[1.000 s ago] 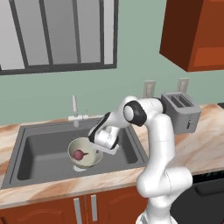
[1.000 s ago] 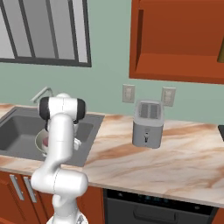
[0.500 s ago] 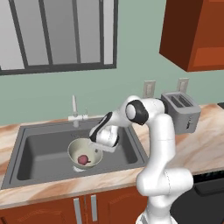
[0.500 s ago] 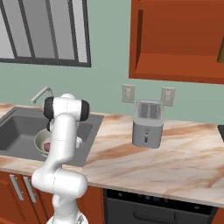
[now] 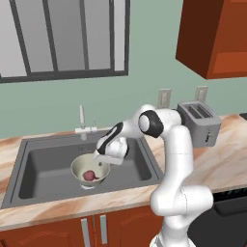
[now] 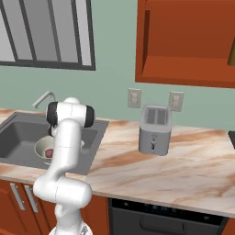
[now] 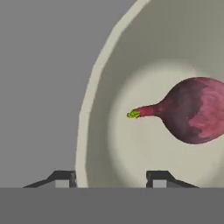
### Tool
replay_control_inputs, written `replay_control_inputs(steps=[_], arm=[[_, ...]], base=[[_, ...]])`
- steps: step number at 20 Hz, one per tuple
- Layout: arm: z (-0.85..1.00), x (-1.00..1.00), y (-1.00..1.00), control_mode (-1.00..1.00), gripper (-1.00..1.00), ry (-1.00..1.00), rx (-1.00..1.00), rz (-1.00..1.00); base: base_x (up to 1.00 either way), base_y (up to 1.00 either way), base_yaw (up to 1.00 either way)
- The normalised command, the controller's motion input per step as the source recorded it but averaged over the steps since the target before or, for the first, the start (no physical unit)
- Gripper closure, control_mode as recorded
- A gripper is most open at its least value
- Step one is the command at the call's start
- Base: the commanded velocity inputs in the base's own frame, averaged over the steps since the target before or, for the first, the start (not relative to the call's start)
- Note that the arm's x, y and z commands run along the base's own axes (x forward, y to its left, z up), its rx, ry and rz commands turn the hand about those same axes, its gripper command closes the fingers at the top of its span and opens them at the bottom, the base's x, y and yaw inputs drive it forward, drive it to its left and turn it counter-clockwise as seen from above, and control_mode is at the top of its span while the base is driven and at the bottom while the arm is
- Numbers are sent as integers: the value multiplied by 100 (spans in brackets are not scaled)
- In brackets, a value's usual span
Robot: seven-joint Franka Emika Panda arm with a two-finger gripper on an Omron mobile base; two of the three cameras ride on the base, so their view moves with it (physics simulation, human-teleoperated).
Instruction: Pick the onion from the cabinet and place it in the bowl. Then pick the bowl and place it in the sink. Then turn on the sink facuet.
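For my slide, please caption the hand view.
Open gripper straddling the rim of the bowl, onion inside.

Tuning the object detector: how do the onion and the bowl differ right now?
Size: the onion is far smaller than the bowl. Colour: the onion is reddish-purple with a greenish tip, the bowl pale grey-cream. Shape: the onion is a solid bulb tapering to a stem, the bowl a deep open round with a thin rim. Role: the onion lies inside the bowl, the bowl sits in the sink. Both are rounded.
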Motion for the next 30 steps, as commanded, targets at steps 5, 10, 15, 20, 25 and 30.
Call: replay_control_inputs(steps=[5, 10, 15, 20, 25, 30], arm=[[26, -34, 0, -100, -100, 0, 0, 2], [75, -63, -21, -100, -100, 0, 9, -2], [100, -75, -34, -100, -100, 0, 26, -11], [69, -61, -40, -100, -100, 6, 30, -18], [-3, -36, -1, -100, -100, 21, 7, -5], [81, -1, 0, -100, -100, 16, 22, -31]], base=[[0, 0, 0], [0, 0, 0], [0, 0, 0], [0, 0, 0], [0, 0, 0], [0, 0, 0]])
